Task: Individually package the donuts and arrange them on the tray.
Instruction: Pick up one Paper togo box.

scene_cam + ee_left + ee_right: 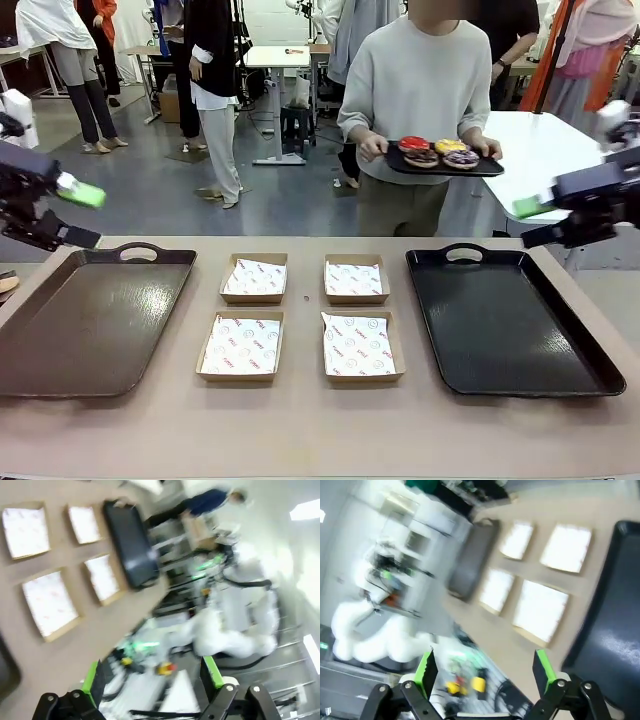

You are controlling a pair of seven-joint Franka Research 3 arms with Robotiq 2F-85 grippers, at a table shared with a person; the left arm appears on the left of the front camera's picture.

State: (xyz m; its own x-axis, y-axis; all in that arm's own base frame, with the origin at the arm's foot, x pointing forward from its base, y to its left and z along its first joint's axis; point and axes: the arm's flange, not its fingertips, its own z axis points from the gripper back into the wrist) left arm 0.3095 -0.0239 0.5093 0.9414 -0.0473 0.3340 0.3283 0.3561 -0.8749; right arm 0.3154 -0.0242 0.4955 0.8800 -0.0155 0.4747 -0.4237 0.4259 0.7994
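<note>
Black platter (482,170), held by the person (420,90) beyond the table's (300,430) far edge, carries four donuts (441,152) packed close. The left gripper (85,213) and right gripper (536,222) gape empty. A finger wedged between donuts could smear icing or tip the platter.

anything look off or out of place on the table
Nothing serious. The four paper-lined boxes sit in a tidy square between the brown tray and the large black tray. Only the liner in the near right box lies a little crooked. The donuts are on a small black tray that a person holds.
</note>
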